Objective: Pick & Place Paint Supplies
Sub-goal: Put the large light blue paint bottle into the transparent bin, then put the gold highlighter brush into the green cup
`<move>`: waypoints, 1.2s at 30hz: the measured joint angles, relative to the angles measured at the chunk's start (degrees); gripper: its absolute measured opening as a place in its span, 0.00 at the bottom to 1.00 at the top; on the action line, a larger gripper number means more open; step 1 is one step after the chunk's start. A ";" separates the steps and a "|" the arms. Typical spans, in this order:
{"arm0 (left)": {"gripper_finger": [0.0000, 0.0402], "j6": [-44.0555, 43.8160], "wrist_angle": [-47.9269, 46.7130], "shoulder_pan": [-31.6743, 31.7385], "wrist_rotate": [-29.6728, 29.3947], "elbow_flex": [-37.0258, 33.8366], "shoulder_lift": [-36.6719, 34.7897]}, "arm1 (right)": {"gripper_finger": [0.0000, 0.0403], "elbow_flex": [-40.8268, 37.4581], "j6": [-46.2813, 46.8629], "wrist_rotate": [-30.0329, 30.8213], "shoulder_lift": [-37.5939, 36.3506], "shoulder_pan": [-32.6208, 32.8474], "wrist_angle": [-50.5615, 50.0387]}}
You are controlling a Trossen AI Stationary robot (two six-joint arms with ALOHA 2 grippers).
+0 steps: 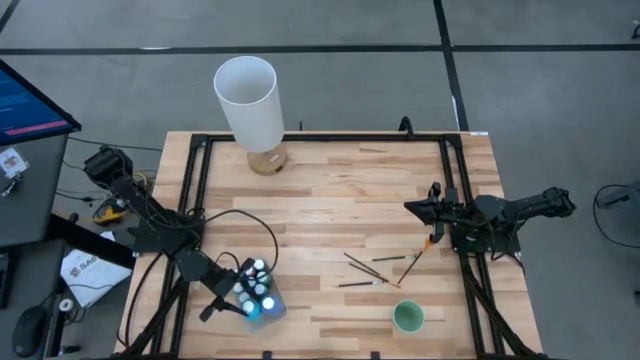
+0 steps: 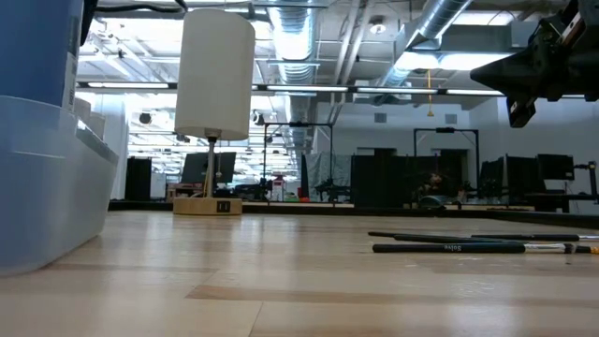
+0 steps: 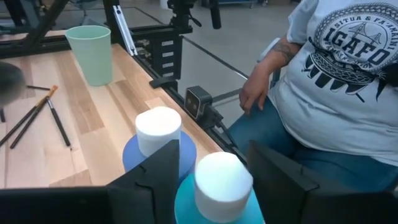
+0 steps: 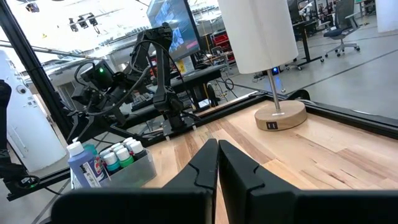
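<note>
From above, I have my left gripper (image 1: 243,283) down over the clear bin (image 1: 275,311) at the near-left of the tabletop (image 1: 330,210), where the white-capped bottles (image 1: 258,283) stand packed together. My right gripper (image 1: 418,207) hangs over the right side, beyond the loose brushes (image 1: 375,272) lying beside the green cup (image 1: 408,317).

At table height, the bin's wall (image 2: 47,187) fills the near left and the brushes (image 2: 468,245) lie flat at the right; the right gripper (image 2: 510,75) hangs well clear above them.

Through the left wrist, my fingers (image 3: 158,171) stand part open, straddling one white cap (image 3: 221,180), with another cap (image 3: 158,127) just beyond. The bottles crowd each other, so I judge that closing here could pinch or tip a neighbour. A person (image 3: 336,93) sits close to the table edge, which I must mind.

Through the right wrist, the fingers (image 4: 208,165) are pressed together, holding nothing; the bin of bottles (image 4: 115,158) sits far across.
</note>
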 joint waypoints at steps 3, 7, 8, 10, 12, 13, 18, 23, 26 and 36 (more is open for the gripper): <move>0.45 0.20 -0.13 0.00 -0.02 0.00 -1.45 | 0.02 0.00 -0.01 0.01 0.01 0.00 0.00; 0.47 2.87 0.09 0.00 -0.70 0.05 -7.84 | 0.02 0.00 0.00 0.01 -0.01 0.00 0.00; 0.47 3.56 0.06 0.00 -0.74 0.07 -10.20 | 0.02 0.00 0.01 0.00 0.00 0.00 0.00; 0.46 4.97 -0.28 0.00 -1.25 0.11 -15.43 | 0.02 0.00 0.01 0.00 0.00 0.00 0.00; 0.45 6.08 -1.10 0.00 -2.09 0.11 -21.51 | 0.02 0.00 0.01 0.01 0.01 0.00 0.00; 0.44 7.06 -1.68 0.00 -2.54 0.11 -24.80 | 0.02 0.00 -0.01 -0.01 -0.01 -0.02 0.00; 0.35 9.44 -7.87 0.00 -3.21 0.15 -41.12 | 0.02 0.01 0.01 0.00 0.00 0.00 0.00; 0.17 11.29 -16.74 0.00 -3.19 0.22 -53.86 | 0.02 0.00 0.01 0.01 -0.01 -0.02 0.00; 0.04 11.31 -22.59 0.00 -3.13 0.20 -58.90 | 0.02 0.01 0.01 0.01 0.01 0.00 0.00; 0.00 10.54 -25.97 0.00 0.33 -6.64 -64.10 | 0.02 0.00 0.01 -0.01 0.01 0.00 0.00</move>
